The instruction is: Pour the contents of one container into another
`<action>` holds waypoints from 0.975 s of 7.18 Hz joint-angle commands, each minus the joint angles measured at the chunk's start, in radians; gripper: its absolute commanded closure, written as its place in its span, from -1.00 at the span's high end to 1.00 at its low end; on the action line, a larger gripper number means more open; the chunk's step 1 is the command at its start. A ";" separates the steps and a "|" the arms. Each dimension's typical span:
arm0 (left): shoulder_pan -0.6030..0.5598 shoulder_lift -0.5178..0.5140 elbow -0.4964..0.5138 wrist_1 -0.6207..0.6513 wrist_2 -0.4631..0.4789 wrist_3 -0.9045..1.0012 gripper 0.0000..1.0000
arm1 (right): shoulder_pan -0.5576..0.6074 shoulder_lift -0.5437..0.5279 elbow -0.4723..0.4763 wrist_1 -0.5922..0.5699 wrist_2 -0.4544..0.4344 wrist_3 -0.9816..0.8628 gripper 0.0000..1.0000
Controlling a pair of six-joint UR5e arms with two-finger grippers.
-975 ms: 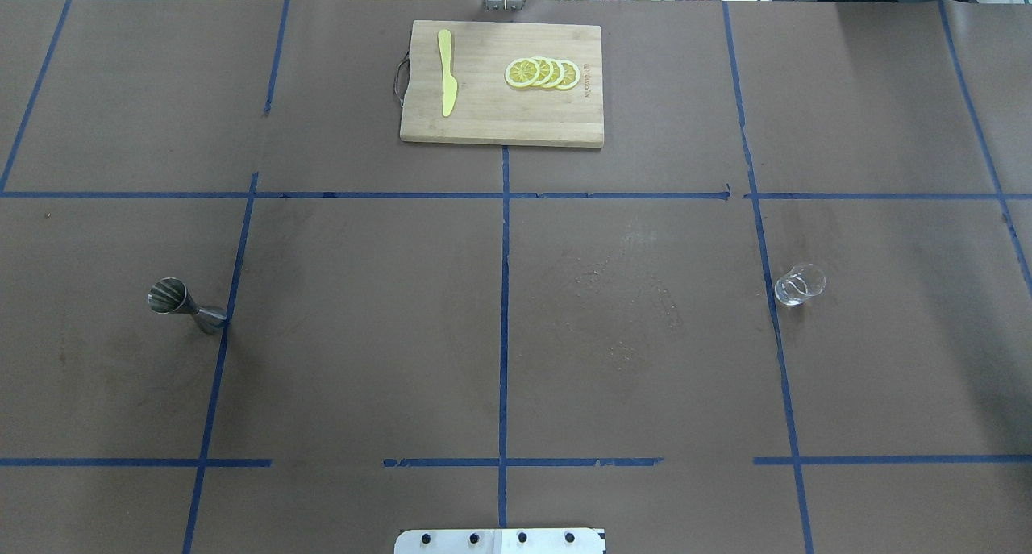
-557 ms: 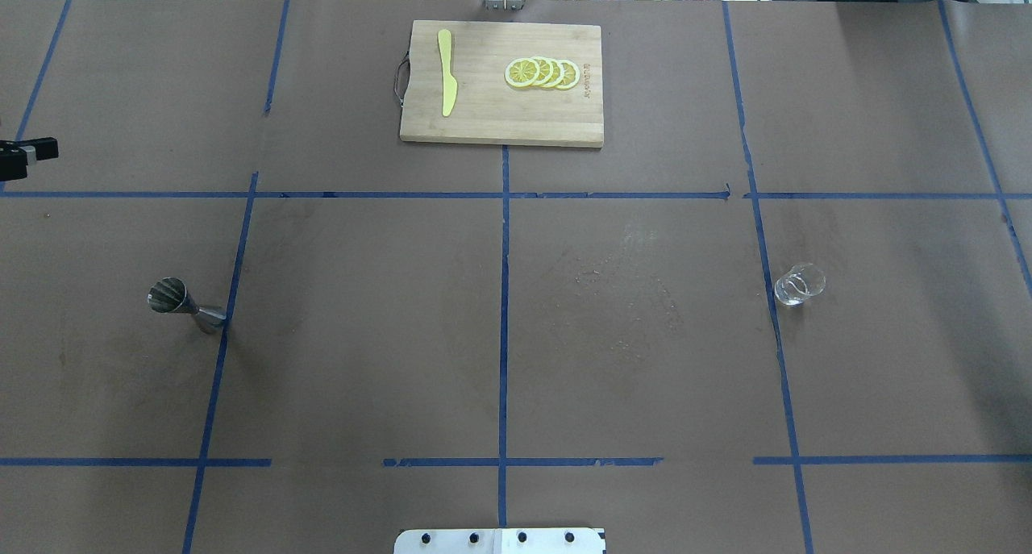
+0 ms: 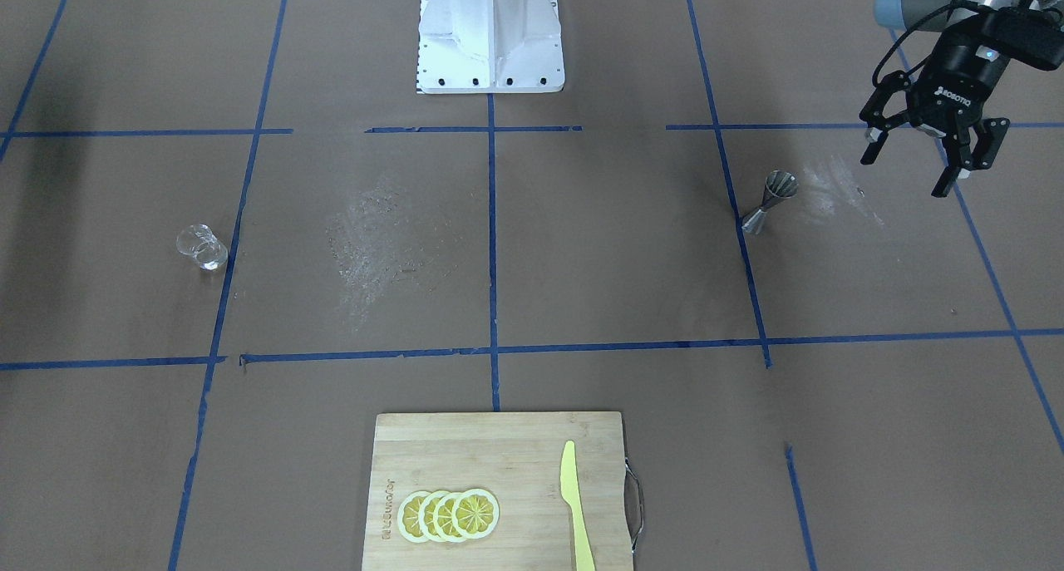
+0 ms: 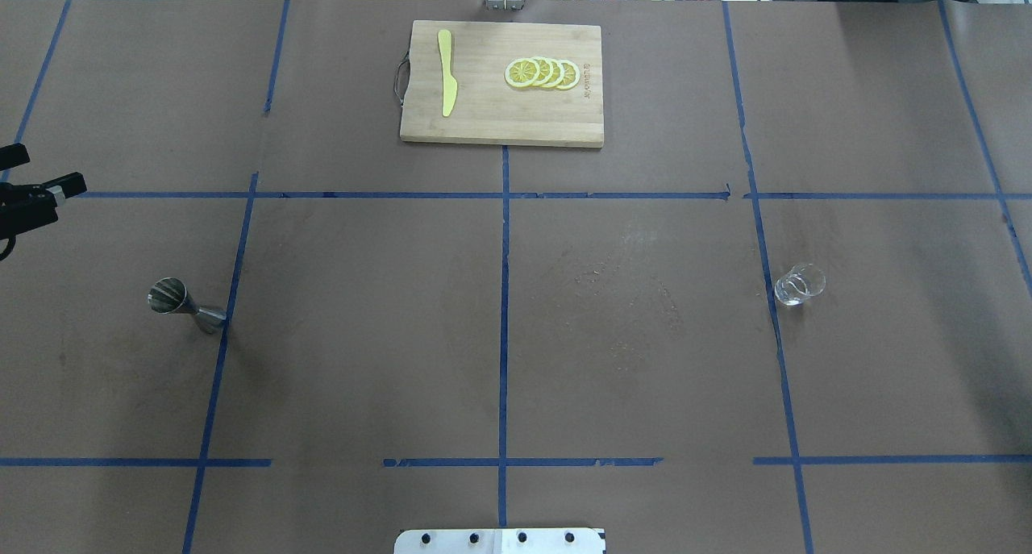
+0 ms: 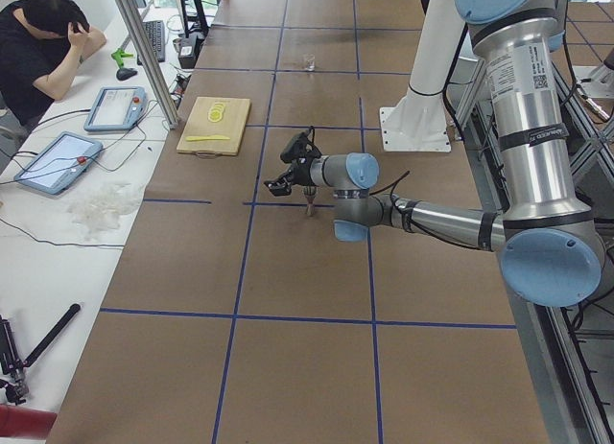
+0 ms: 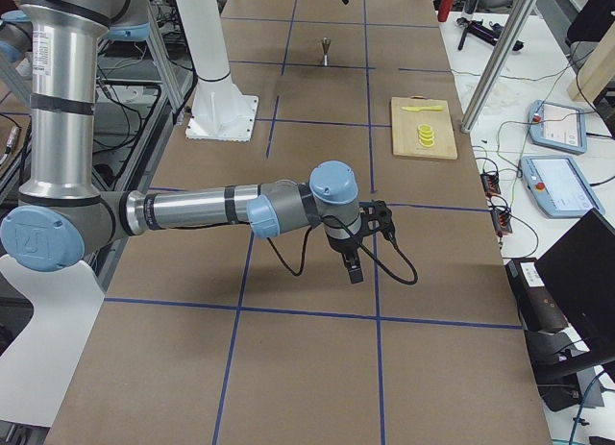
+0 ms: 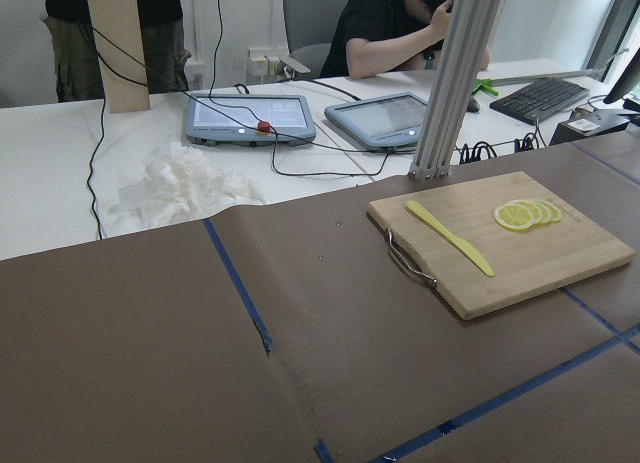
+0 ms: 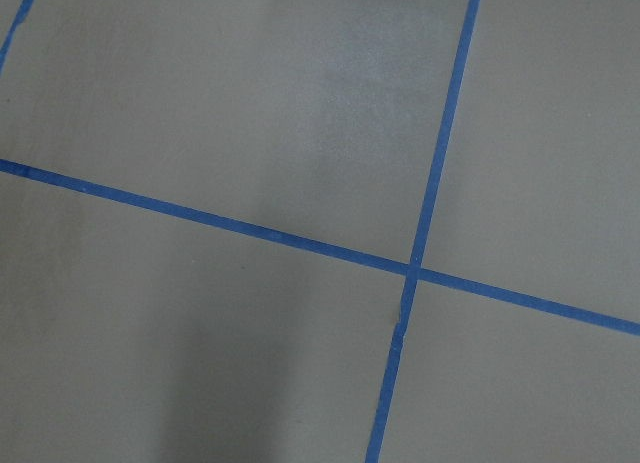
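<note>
A steel jigger (image 3: 769, 201) (image 4: 181, 306) stands upright on the brown table on my left side. A small clear glass (image 3: 202, 248) (image 4: 800, 285) stands far across on my right side. My left gripper (image 3: 906, 174) (image 4: 44, 171) hovers open and empty above the table, outboard of the jigger and apart from it. The left wrist view shows no fingers, only the table and board, and the white desk and people beyond. My right gripper (image 6: 370, 235) shows only in the exterior right view, low over bare table, and it is open.
A wooden cutting board (image 4: 484, 127) (image 3: 515, 438) with lemon slices (image 4: 542, 72) and a yellow knife (image 4: 446, 72) lies at the table's far middle. The white robot base (image 3: 490, 35) is at the near edge. An operator (image 5: 43, 46) sits beyond the table.
My left gripper has come into the overhead view at the left edge and moved nearer and slightly rightward. The jigger and the glass have not moved.
</note>
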 commanded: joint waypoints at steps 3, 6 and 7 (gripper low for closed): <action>0.438 0.035 0.039 -0.067 0.617 -0.081 1.00 | 0.000 -0.005 0.005 0.000 0.000 0.004 1.00; 0.645 -0.010 0.111 -0.072 0.907 -0.107 1.00 | 0.000 -0.007 0.005 0.000 0.000 0.004 1.00; 0.687 -0.052 0.124 -0.072 0.971 -0.107 1.00 | 0.000 -0.007 0.005 0.000 0.000 0.004 1.00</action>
